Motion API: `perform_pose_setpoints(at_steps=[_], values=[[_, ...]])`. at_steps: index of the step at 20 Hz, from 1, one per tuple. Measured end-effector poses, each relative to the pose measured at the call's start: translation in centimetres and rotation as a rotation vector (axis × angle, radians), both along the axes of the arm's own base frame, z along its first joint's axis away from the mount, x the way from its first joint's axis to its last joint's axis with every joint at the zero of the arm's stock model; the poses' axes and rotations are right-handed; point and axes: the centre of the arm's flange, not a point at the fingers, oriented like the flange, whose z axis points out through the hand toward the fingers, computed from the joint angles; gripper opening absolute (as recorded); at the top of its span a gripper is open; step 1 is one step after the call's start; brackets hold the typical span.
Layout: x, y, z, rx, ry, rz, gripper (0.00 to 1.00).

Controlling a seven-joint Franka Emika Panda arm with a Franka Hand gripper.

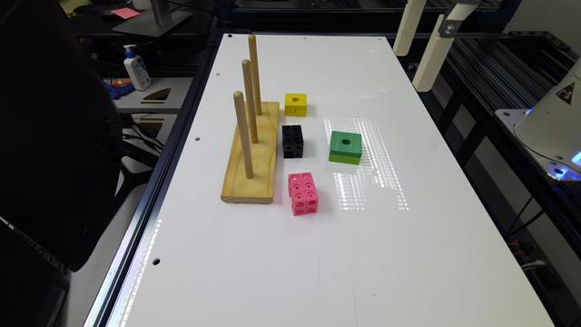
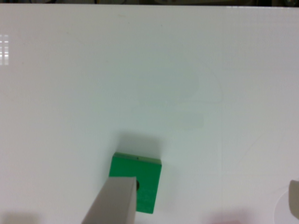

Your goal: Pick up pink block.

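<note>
The pink block [image 1: 302, 193] lies on the white table [image 1: 281, 272], near the front end of the wooden peg stand, with nothing touching it. It is a bright pink cluster of small cubes with round holes. My gripper [image 1: 411, 69] hangs high over the table's far edge on the exterior view's right, well away from the pink block. In the wrist view the gripper [image 2: 203, 207] is open, its grey fingers [image 2: 112, 203] far apart, and one finger overlaps the green block [image 2: 140, 179] far below.
A wooden base with three upright pegs [image 1: 252, 154] stands toward the exterior view's left. A black cube block [image 1: 292, 141], a green block [image 1: 346, 146] and a yellow block [image 1: 296, 104], both holed, sit beyond the pink block. The robot base [image 1: 551, 122] is at the exterior view's right.
</note>
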Motion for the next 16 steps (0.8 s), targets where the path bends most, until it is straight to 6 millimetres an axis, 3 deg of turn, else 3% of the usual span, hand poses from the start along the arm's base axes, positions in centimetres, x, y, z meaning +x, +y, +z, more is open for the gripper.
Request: perform_pose_setpoints(at_steps=[6, 16], values=[[0.3, 1.7, 0.2, -0.003, -0.004, -0.001, 1.00], [2.0, 2.9, 0.3, 0.007, -0.001, 0.001, 1.00]])
